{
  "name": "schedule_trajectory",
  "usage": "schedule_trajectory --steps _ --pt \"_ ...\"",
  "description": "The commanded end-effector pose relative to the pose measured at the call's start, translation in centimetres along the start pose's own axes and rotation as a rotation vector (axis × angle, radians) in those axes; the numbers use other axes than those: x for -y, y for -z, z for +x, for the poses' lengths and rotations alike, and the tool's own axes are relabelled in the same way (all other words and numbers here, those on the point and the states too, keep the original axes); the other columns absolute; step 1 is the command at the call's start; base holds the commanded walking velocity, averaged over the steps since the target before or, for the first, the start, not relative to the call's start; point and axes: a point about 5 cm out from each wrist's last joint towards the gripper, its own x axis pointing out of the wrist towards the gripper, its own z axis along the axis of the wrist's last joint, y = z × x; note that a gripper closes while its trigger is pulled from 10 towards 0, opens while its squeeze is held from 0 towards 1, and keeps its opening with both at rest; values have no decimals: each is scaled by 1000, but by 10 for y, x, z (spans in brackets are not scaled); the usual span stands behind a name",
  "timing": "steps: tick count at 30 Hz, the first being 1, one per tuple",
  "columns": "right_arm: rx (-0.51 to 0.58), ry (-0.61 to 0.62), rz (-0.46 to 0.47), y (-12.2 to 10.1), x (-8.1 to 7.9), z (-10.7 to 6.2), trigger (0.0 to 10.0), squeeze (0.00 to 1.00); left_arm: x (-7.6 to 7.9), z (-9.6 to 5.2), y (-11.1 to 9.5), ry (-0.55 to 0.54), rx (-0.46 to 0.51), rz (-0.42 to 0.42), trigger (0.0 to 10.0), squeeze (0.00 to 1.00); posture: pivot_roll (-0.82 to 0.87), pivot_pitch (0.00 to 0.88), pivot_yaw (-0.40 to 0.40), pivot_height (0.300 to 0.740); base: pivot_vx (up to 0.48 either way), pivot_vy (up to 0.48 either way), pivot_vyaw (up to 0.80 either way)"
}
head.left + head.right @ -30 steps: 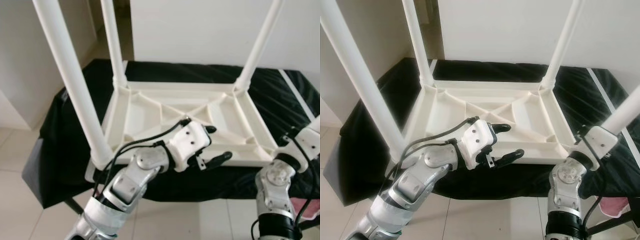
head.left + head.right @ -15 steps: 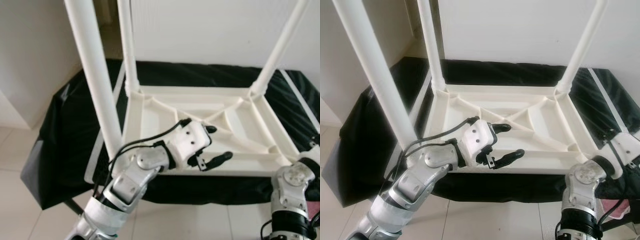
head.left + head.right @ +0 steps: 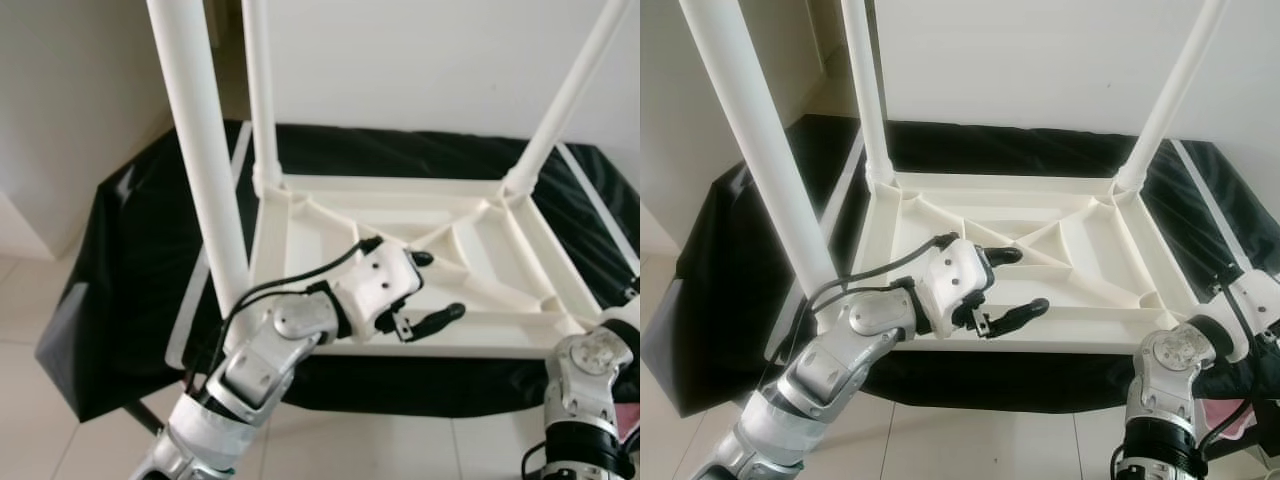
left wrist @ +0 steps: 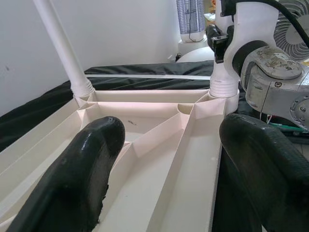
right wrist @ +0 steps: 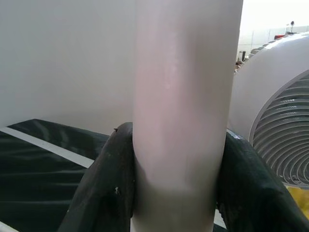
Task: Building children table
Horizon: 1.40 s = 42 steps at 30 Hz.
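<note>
White plastic children's table (image 3: pixel 400 240), upside down with its round legs pointing up, lies at frame centre on a black-draped bench (image 3: pixel 130 250). Left tool (image 3: pixel 425 290) hovers spread over the table's near rim, lower centre of the head views. Right tool (image 5: pixel 176 193) pinches a white tubular table leg (image 5: pixel 186 96) between its black fingers (image 5: pixel 104 188).
</note>
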Motion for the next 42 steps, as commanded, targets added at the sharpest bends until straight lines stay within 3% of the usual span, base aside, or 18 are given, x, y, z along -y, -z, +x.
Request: schedule_trajectory --steps 1,2,5,6,12,13,14,19,20,21,22,26,41,42 --pt "-227 39 -110 47 22 -17 10000 0 2 2 -2 54 0 -1 10000 0 -73 59 25 740 0 0 0" --pt "-217 26 -99 45 20 -17 10000 145 1 2 -2 54 1 -2 10000 0 -73 57 24 740 0 0 0" --pt "-210 18 -92 44 18 -17 10000 145 1 2 -2 53 1 -2 10000 0 -73 57 24 740 0 0 0" --pt "-205 7 -79 43 16 -17 10000 1000 1 2 -2 53 1 -2 10000 0 -73 57 23 740 0 0 0" --pt "-194 -60 -44 39 9 -17 10000 1000 1 3 -2 53 3 -3 10000 0 -74 55 21 740 0 0 0" --pt "-195 -91 -31 38 6 -17 10000 596 1 3 -2 52 3 -3 10000 0 -75 56 21 740 0 0 0" --pt "-191 -113 -28 38 4 -17 10000 0 1 3 -2 52 4 -4 10000 0 -75 56 19 740 0 0 0" --pt "-155 -182 -27 33 1 -13 10000 0 2 3 -3 50 6 -5 10000 0 -74 55 18 740 0 0 0" --pt "-133 -208 -13 30 0 -12 4745 0 2 3 -3 49 8 -6 10000 0 -74 56 17 740 0 0 0" --pt "-133 -208 -13 30 0 -12 4745 0 2 3 -3 49 8 -6 10000 0 -74 56 17 740 0 0 0" --pt "-114 -227 -5 27 0 -8 0 0 2 3 -3 48 9 -7 10000 0 -75 55 17 740 0 0 0" --pt "-69 -275 25 17 2 0 0 0 3 3 -4 46 14 -11 10000 0 -78 52 12 740 0 0 0" --pt "-60 -341 -4 14 2 0 0 0 2 5 -1 41 2 -7 10000 0 -80 51 14 740 0 0 0" --pt "-44 -362 -16 12 0 -1 10000 0 2 4 2 37 -18 4 10000 0 -77 52 13 740 0 0 0"
